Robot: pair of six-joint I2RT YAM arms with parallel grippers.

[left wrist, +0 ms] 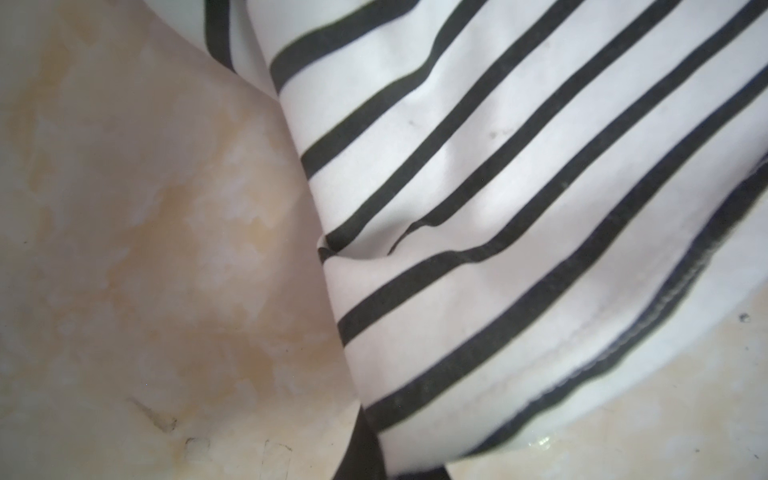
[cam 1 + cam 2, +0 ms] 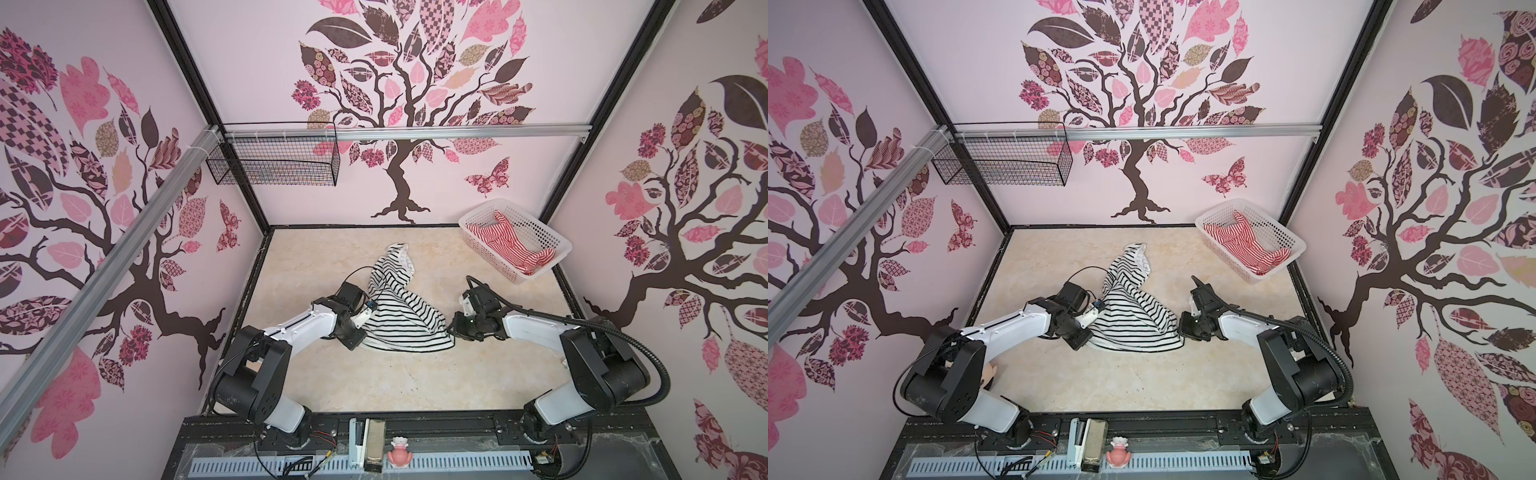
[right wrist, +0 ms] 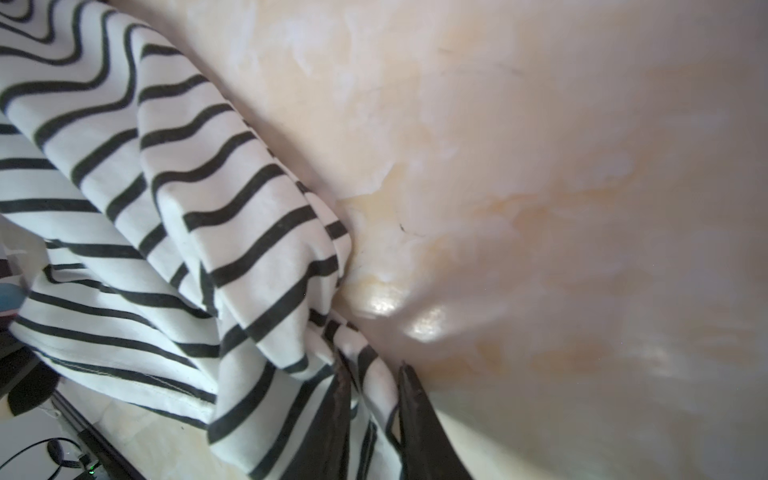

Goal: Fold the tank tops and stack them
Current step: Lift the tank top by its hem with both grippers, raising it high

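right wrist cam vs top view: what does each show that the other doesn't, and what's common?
Right wrist only: the pinch itself, close up. The right end effector has a fold of striped cloth between its dark fingers.
Top view only: the red-and-white top lying in the white basket at the far right corner, and the black wire basket on the back wall.
Both: the black-and-white top crumpled, not yet folded, on the marble-look tabletop.
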